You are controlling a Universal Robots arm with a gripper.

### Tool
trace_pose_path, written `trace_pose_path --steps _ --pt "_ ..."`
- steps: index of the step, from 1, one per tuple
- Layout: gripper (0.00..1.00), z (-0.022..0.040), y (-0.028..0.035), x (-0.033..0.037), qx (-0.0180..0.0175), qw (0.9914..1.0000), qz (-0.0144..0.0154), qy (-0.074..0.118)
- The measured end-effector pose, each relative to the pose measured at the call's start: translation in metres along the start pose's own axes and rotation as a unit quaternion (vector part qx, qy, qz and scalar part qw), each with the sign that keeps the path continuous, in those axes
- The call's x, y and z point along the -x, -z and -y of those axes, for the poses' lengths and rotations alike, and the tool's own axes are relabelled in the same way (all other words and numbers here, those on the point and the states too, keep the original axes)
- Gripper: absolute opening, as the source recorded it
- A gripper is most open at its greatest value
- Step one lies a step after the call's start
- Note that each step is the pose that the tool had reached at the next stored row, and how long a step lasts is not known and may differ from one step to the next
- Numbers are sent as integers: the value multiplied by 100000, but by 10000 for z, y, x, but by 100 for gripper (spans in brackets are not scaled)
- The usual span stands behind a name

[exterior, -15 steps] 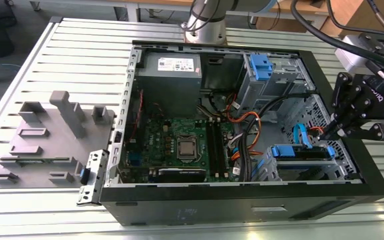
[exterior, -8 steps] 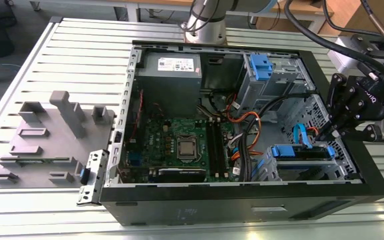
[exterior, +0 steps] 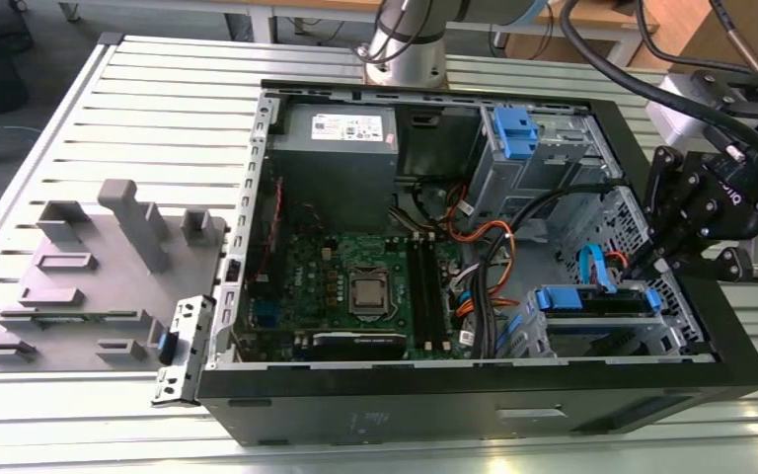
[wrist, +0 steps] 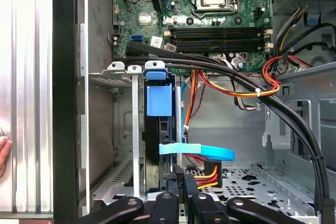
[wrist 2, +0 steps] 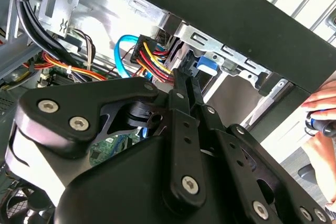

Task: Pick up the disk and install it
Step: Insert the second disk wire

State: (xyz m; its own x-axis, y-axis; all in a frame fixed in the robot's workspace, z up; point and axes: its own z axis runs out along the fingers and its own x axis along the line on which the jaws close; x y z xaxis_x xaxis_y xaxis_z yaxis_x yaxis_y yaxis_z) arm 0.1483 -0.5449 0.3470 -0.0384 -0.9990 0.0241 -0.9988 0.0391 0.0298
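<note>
The disk [exterior: 587,300] sits in the drive cage at the case's front corner, on the exterior view's right, its blue rails showing. In the first wrist view I see the disk [wrist: 158,145] edge-on between the cage's metal walls, with a blue tab [wrist: 159,100] on its end. My gripper [exterior: 645,265] hangs just above that cage. Its fingers [wrist 2: 184,85] are nearly shut, and their tips reach down beside the blue end of the disk [wrist 2: 203,66]. Something thin is most likely between them.
The open computer case [exterior: 485,395] lies on a slatted metal table. Black, orange and blue cables [wrist: 231,85] cross close to the cage. A grey power supply [exterior: 340,133] sits at the back. A grey fixture with a tall post [exterior: 135,222] stands at the left. A person's hand [wrist 2: 321,111] is near the case's outer wall.
</note>
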Motion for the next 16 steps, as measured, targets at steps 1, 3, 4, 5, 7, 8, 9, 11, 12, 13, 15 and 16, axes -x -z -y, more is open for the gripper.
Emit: trace_pose_path --steps 1,3,4,5,7,8,9,11,12,13,15,16 --pt "16 0 -3 -6 -2 100000 -14 5" --pt "16 1 -13 -20 -1 100000 -10 12" --pt "16 2 -18 -28 -2 100000 -15 12" --pt "16 2 -22 -37 -4 100000 -19 13" --pt "16 2 -33 -53 -3 100000 -21 12" --pt "16 2 -41 -57 -3 100000 -9 13" --pt "16 3 -48 -61 -4 100000 -13 15" --pt "16 3 -59 -70 -3 100000 -22 14" --pt "16 3 -61 -75 -5 100000 -21 12" --pt "16 2 -64 -80 -2 100000 -13 9" --pt "16 1 -65 -90 -4 100000 -24 10" --pt "16 0 -66 -94 -5 100000 -23 12"
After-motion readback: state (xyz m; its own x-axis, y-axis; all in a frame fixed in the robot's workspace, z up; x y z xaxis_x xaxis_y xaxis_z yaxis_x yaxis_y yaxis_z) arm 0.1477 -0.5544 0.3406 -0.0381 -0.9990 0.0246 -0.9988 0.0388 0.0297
